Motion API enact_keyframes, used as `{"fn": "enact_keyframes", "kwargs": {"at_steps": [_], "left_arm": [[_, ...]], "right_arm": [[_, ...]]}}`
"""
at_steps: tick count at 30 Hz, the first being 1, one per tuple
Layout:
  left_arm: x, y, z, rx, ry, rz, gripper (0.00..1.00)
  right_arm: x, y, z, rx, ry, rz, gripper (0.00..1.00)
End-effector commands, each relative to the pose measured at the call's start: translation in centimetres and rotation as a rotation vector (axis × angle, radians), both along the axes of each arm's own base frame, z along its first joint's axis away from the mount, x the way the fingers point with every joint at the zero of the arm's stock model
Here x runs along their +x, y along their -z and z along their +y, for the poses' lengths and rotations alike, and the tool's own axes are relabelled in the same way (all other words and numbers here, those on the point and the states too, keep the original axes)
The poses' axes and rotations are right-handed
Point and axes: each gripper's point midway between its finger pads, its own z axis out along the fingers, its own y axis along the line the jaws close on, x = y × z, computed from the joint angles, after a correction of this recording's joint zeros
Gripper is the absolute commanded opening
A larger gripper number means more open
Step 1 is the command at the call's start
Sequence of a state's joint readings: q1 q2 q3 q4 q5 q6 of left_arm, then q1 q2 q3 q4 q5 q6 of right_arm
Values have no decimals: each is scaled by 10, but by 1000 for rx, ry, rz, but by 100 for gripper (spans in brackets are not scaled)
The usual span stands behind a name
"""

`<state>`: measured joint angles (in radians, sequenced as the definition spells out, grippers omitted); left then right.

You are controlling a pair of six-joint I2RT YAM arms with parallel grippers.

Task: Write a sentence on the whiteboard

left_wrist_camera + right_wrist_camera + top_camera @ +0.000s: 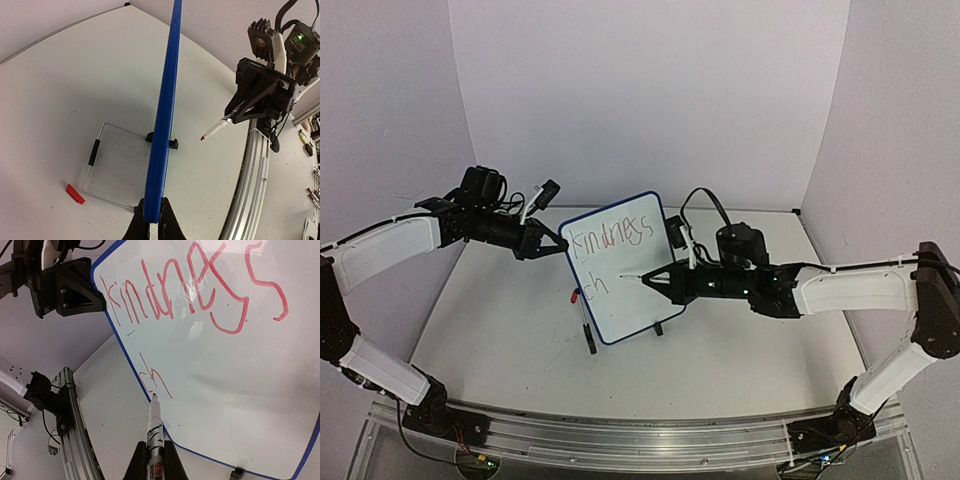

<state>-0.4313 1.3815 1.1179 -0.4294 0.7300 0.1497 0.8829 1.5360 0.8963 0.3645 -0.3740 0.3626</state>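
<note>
The whiteboard (625,290) stands upright on its small black feet in the middle of the table. Red "kindness" (610,238) runs across its top, and "ch" (593,283) sits below at the left. My left gripper (558,246) is shut on the board's left edge, where its fingers (172,222) pinch the blue frame (165,110). My right gripper (155,456) is shut on a red marker (154,422). The marker's tip (202,138) hangs a short way off the board face, just right of "ch" (152,380).
A red marker cap (75,194) lies on the table behind the board. It is beside a wire stand with a black sleeve (94,152). An aluminium rail (640,440) runs along the near table edge. White walls close in the back and sides.
</note>
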Motion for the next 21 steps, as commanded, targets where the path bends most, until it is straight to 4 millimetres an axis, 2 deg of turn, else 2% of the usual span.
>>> {"fn": "enact_keyframes", "kwargs": {"at_steps": [1, 11, 21], "left_arm": [[-4, 14, 5, 64, -11, 11, 0], [-2, 19, 5, 77, -14, 21, 0], [-1, 20, 5, 77, -12, 26, 0]], "right_arm": [[-5, -15, 8, 35, -84, -32, 0], [8, -10, 23, 17, -90, -42, 0], [31, 5, 26, -38, 7, -18, 0]]}}
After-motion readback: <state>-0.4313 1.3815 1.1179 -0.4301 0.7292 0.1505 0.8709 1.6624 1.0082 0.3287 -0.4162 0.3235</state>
